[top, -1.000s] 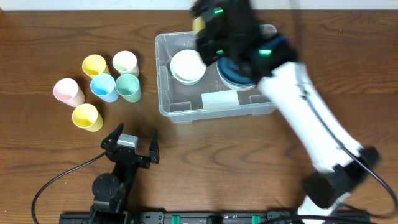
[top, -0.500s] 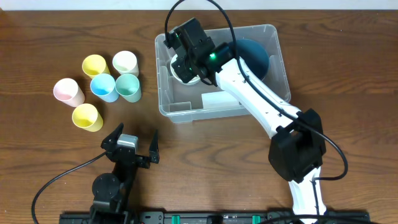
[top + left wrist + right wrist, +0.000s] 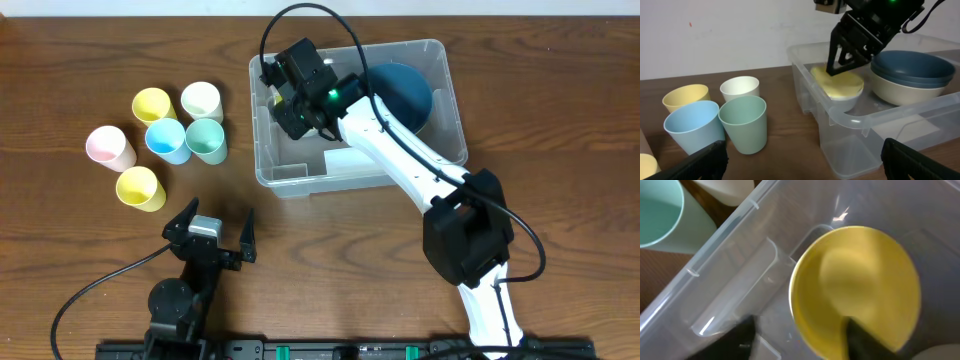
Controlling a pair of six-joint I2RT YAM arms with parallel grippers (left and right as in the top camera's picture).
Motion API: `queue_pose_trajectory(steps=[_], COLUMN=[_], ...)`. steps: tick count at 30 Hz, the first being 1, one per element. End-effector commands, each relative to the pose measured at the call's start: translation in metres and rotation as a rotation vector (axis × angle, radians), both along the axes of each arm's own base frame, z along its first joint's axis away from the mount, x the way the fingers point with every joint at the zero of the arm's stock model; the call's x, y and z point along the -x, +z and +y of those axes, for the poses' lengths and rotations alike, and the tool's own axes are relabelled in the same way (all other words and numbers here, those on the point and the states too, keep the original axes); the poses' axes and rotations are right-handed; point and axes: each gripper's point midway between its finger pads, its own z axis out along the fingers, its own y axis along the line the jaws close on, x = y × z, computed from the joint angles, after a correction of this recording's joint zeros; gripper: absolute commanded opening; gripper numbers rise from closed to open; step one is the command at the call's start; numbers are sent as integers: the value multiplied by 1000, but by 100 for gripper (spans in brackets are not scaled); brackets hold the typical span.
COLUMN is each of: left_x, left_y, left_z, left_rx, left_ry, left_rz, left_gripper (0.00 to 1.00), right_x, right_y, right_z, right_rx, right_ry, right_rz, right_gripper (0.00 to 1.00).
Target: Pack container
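**Right gripper point(image 3: 846, 64) opens over the bowl**

Right gripper has spread its fingers since a moment ago. They now straddle the rim of the yellow bowl point(image 3: 837, 82) without pinching, so treat that bowl as set down. Left gripper point(image 3: 215, 215) waits spread wide and empty. Note the container point(image 3: 290, 168): far centre of the table point(image 3: 560, 150), mouth up, long axis left-to-right, label point(image 3: 350, 160) toward the near edge.

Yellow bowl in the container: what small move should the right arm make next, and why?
Probably lift straight up, clear of the rim: the right fingers stand open above the yellow bowl, which already sits inside the container.
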Motion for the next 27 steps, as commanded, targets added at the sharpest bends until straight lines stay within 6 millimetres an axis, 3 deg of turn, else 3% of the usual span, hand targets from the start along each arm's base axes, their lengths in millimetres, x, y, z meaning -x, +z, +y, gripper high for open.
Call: queue_pose_trajectory(steps=[1, 5, 8, 12, 15, 18, 22, 25, 27], left_x=[1, 1, 1, 1, 1, 1, 1, 1, 1], left_y=[-15, -15, -15, -15, -15, -15, -15, -15, -15], left_z=[0, 0, 0, 0, 0, 0, 0, 0, 0], left_rx=[-15, -15, -15, -15, -15, -15, -15, -15, -15], left_ry=[-3, -3, -3, -3, -3, -3, -3, -3, -3], left_rz=[43, 42, 43, 43, 43, 43, 43, 43, 42], left_gripper=[98, 98, 98, 98, 98, 98, 98, 98, 98], right_x=[3, 10, 20, 37, 52, 61, 67, 69, 71], right_y=[4, 6, 27, 89, 145, 196, 248, 260, 258], right_z=[7, 3, 2, -6, -27, -67, -142, -207, -255], right_rx=[-8, -5, -35, -116, -165, -191, -229, -208, -157], right_ry=[18, -1, 12, 2, -16, -113, -347, -577, -727], right_rz=[-2, 26, 36, 9, -53, -128, -200, -220, -217], right_gripper=[70, 74, 77, 82, 87, 93, 97, 98, 99])
